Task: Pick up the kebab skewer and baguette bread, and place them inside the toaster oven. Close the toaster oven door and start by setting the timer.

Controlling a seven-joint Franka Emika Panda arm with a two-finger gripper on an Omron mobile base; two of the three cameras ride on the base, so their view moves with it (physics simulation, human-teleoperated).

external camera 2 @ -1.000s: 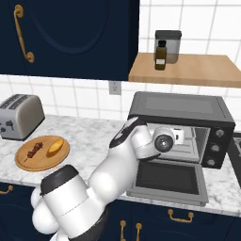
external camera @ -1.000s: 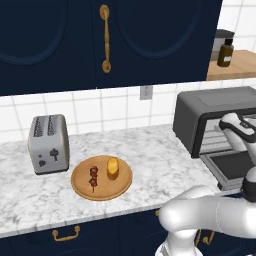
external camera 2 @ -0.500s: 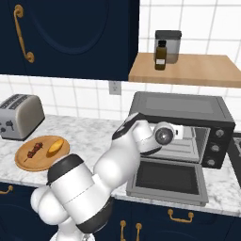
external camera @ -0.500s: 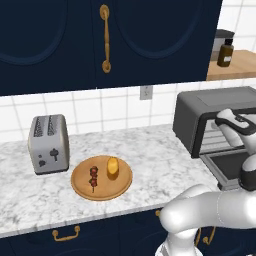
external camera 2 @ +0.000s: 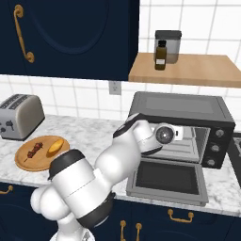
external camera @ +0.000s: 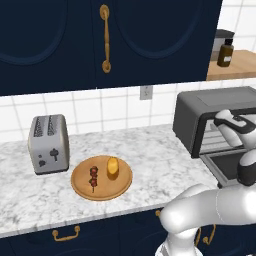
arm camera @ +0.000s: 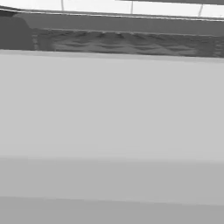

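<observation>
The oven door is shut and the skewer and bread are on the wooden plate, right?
Not quite: the oven door is open, folded down flat in front of the oven, as the right base view shows. The skewer and bread do lie on the wooden plate.

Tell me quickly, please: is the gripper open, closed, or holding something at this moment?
Gripper: cannot be told; its fingers are not visible at the toaster oven mouth. The kebab skewer and baguette bread lie on the wooden plate.
</observation>
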